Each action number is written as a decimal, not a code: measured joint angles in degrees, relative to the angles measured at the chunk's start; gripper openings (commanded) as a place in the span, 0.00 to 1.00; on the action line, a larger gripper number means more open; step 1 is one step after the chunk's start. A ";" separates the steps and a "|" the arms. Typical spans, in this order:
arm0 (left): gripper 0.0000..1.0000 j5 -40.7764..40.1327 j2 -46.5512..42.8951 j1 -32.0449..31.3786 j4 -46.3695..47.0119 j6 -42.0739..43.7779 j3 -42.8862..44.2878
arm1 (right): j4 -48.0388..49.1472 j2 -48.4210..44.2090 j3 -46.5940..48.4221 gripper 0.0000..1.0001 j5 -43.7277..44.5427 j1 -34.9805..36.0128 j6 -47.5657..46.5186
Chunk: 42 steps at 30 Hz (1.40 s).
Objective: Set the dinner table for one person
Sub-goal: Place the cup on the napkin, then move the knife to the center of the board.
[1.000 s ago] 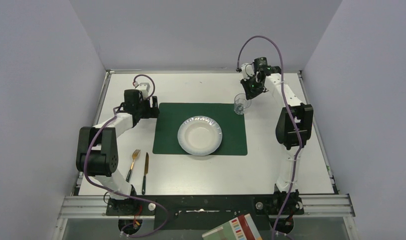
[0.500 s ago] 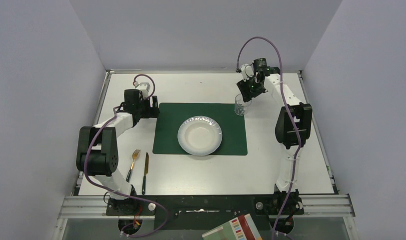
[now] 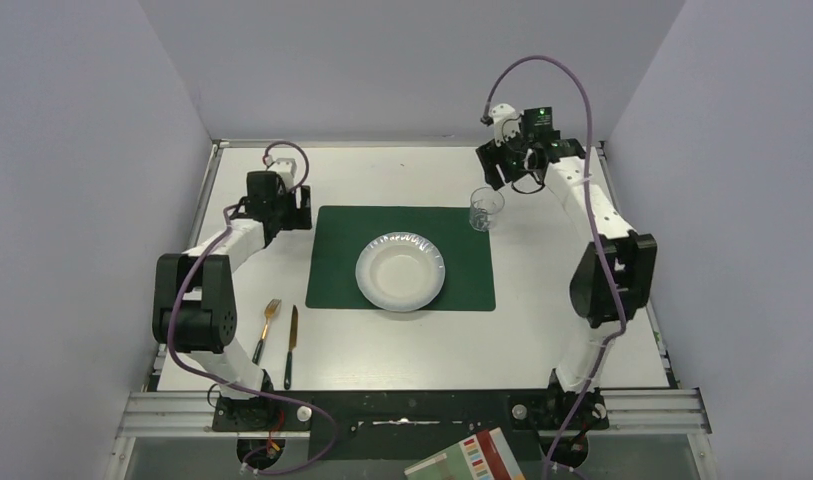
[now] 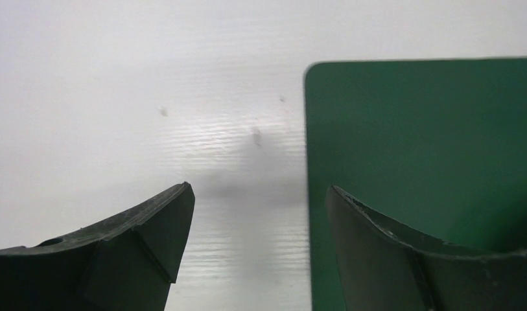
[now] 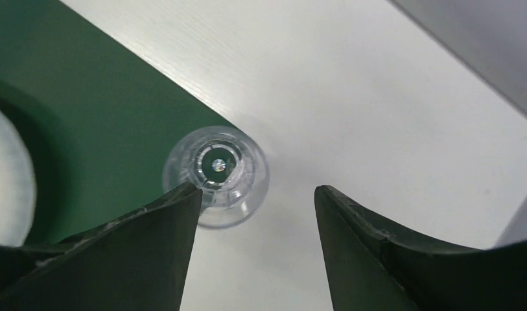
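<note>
On the white dinner table (image 3: 542, 330) lies a dark green placemat (image 3: 402, 258) with a white bowl-like plate (image 3: 400, 272) on it. A clear glass (image 3: 485, 208) stands upright at the mat's far right corner, half on the mat (image 5: 85, 110). My right gripper (image 3: 494, 174) hangs open above and just behind it. In the right wrist view the glass (image 5: 216, 175) sits below, beside the left finger, with nothing between the jaws (image 5: 257, 189). My left gripper (image 3: 306, 208) is open and empty (image 4: 258, 186) over the mat's left edge (image 4: 429, 149). A fork (image 3: 268, 325) and a knife (image 3: 291, 345) lie near left.
Grey walls close in the table on three sides. A metal frame (image 3: 412, 408) runs along the near edge, with a coloured booklet (image 3: 472, 458) below it. The right arm's elbow (image 3: 614, 275) stands over the table's right side.
My right gripper has opened, let go of the glass and pulled up and back to the right. The glass stays standing at the mat's corner. The left arm barely shifted.
</note>
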 measured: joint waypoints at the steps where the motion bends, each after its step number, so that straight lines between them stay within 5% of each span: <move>1: 0.67 -1.86 -0.24 0.13 -0.74 0.79 1.01 | 0.98 -3.89 -2.32 0.66 -0.90 0.37 -0.37; 3: 0.48 -5.90 -2.21 0.83 -0.92 1.68 1.88 | 2.62 -11.06 -5.79 0.67 -2.86 1.92 -1.92; 5: 0.30 -10.21 -6.16 2.49 -1.03 1.75 1.86 | 3.30 -17.86 -8.79 0.86 -5.62 5.38 -4.61; 7: 0.00 -14.32 -9.99 4.94 -2.01 1.09 2.91 | 3.93 -22.73 -12.37 0.88 -9.81 9.86 -8.07; 10: 0.00 -18.73 -13.94 8.72 -1.75 0.57 4.92 | 4.04 -25.00 -19.41 0.74 -14.12 15.76 -14.40; 11: 0.08 -19.43 -15.23 9.68 -2.01 0.63 4.85 | 3.98 -24.50 -22.18 0.71 -13.79 17.22 -16.72; 15: 0.38 -19.98 -18.25 12.09 -2.03 1.03 2.36 | 6.91 -19.98 -33.64 0.73 -3.56 19.71 -23.80; 20: 0.40 -20.90 -18.51 13.44 -2.36 0.98 -2.78 | 10.54 -21.68 -39.58 0.79 9.31 17.68 -29.94; 29: 0.39 -22.60 -19.04 13.88 -1.14 2.29 -4.79 | 11.65 -27.78 -29.51 0.82 5.42 25.68 -50.21; 33: 0.39 -24.09 -19.23 14.29 -1.07 2.86 -4.85 | 6.14 -19.85 -18.05 0.95 -5.53 32.98 -54.51; 37: 0.39 -25.31 -19.06 15.02 -2.25 3.48 -4.39 | -1.53 -6.93 -3.02 0.97 -18.71 38.12 -59.21; 42: 0.38 -25.44 -19.32 16.48 -3.10 3.76 -3.69 | -8.26 3.02 2.36 0.92 -27.76 42.56 -67.08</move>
